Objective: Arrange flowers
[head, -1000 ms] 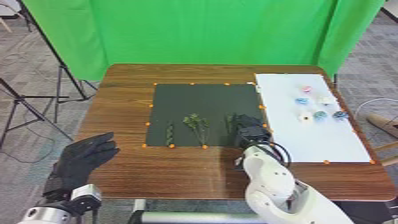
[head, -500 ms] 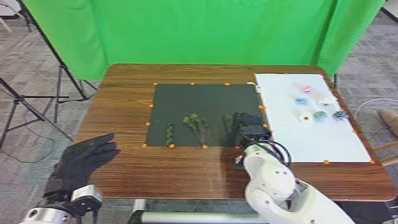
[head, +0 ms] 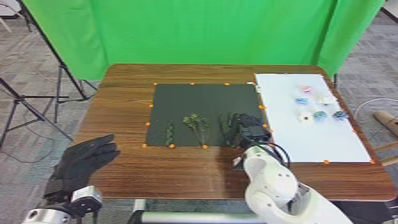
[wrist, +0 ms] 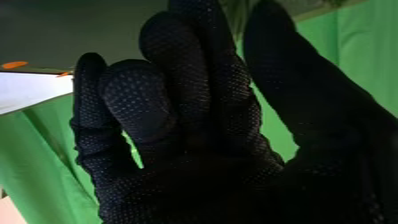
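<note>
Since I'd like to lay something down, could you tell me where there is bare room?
The mat is bare beyond the greens, and the white sheet on the near side of the flowers. It is crowded at the mat's near right corner, with the right hand beside a stem.

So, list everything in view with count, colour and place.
Flower heads: six, pink, blues, whites, on white sheet.
Green sprigs: at least three, on dark sheet.
Sheets: two, dark mid-table, white to its right.
Orange dots: many, sheet edges.
Table: one, brown, centre.
Curtain: green, behind table.
Floor: grey, around table.
Left hand: one, black-gloved, table's near left.
Right hand: one, black-gloved, dark sheet's near right.
Arms: two, white, bottom edge.
</note>
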Available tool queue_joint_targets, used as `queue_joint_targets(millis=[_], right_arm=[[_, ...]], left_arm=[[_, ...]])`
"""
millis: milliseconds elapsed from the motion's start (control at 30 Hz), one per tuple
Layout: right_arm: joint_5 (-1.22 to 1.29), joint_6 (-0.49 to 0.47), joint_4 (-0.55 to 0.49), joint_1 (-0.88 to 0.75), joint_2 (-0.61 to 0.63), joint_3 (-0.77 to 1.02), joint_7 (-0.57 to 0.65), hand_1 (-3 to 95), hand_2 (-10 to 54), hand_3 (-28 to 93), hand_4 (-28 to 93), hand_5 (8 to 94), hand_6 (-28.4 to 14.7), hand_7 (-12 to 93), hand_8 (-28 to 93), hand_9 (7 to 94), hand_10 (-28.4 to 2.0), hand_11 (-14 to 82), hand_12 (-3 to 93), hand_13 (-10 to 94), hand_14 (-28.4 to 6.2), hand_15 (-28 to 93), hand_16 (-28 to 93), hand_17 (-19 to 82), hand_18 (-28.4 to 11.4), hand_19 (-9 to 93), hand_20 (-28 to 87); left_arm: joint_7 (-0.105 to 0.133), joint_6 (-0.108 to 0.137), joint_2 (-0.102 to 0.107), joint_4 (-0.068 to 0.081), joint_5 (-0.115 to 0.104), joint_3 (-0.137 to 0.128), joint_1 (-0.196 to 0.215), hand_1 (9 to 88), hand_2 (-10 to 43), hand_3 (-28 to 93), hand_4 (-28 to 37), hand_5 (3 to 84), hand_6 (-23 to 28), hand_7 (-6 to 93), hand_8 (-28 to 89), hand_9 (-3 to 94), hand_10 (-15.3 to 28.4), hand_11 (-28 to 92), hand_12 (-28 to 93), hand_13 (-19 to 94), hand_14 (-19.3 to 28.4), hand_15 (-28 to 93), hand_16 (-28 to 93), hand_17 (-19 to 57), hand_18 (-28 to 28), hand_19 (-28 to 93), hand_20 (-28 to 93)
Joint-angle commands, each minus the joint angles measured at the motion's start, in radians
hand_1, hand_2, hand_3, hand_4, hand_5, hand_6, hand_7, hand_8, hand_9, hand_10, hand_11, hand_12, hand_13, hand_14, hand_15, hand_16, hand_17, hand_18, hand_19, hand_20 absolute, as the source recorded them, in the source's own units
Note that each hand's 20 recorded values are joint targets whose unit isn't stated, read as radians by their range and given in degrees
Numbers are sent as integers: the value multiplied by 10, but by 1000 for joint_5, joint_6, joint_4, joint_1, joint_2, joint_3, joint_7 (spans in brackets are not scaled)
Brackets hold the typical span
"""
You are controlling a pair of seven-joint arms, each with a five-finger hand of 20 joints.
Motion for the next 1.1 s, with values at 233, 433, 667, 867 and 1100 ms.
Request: queue_joint_targets(millis=[233, 433, 667, 867, 1100], right_arm=[[-36, 73, -16, -2, 24, 17, 22, 322, -49, 771, -221, 694, -110, 239, -98, 599, -235, 551, 277, 580, -207, 808, 244, 202, -284, 812, 217], [-35, 96, -19, 19, 80, 62, 19, 310, -44, 773, -223, 662, -129, 216, -95, 567, -259, 549, 269, 554, -224, 815, 230, 201, -284, 806, 223], [-76, 57, 87, 66, 174, 115, -64, 295, -33, 796, -226, 606, -142, 180, -92, 491, -282, 505, 242, 464, -243, 814, 195, 148, -284, 775, 229], [-29, -29, 179, 77, 210, 183, -72, 286, -30, 819, -242, 565, -135, 172, -106, 447, -270, 386, 196, 409, -243, 807, 150, 124, -284, 762, 241], [-73, -48, 227, 38, 249, 242, -86, 286, -36, 831, -250, 549, -132, 155, -106, 440, -253, 322, 187, 390, -239, 803, 138, 115, -284, 756, 246]], left_arm=[[11, -2, 4, 0, -9, 8, 24, 296, 72, 794, -110, 490, 162, 125, -71, 406, 246, 390, 105, 307, 284, 654, -150, -79, 226, 600, 242], [37, 14, 21, 1, -25, 16, 31, 294, 72, 796, -113, 490, 161, 127, -72, 407, 244, 391, 104, 308, 284, 653, -150, -78, 225, 599, 242], [64, 21, 29, 5, -32, 29, 25, 294, 72, 795, -115, 489, 160, 129, -73, 408, 243, 391, 104, 308, 284, 653, -149, -78, 225, 598, 242], [73, 21, 34, 6, -27, 34, 13, 291, 73, 795, -115, 489, 159, 129, -74, 407, 242, 390, 103, 309, 284, 652, -148, -79, 225, 598, 242], [67, 20, 37, 9, -32, 30, 17, 290, 73, 796, -115, 488, 157, 130, -76, 408, 240, 389, 103, 310, 284, 650, -147, -79, 225, 597, 243]])
